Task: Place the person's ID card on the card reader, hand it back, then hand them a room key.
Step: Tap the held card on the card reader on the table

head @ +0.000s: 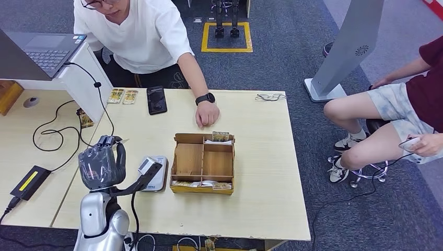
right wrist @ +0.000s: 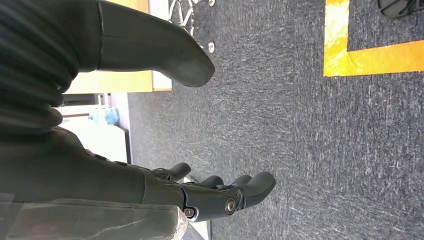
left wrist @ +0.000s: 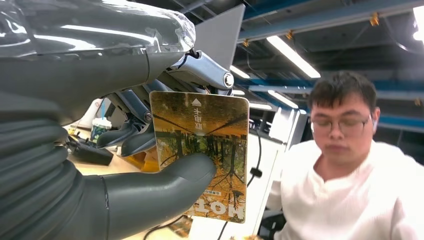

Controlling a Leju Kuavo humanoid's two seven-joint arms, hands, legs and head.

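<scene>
My left hand [head: 102, 163] is raised above the table's near left part and pinches a room key card [left wrist: 202, 150] between thumb and fingers. The card carries an autumn forest picture, an arrow and hotel lettering. The white card reader [head: 155, 172] lies on the table just right of that hand. A person in a white shirt [head: 136, 31] sits across the table with a hand [head: 207, 115] resting on the tabletop. My right hand [right wrist: 220, 192] hangs above the grey carpet, fingers apart and holding nothing.
A wooden compartment box [head: 203, 163] with cards along its front and back slots stands mid-table. A black phone [head: 156, 99] and two cards [head: 123, 96] lie at the far edge. A laptop [head: 39, 52] and cables sit left. A seated person [head: 397, 115] is at the right.
</scene>
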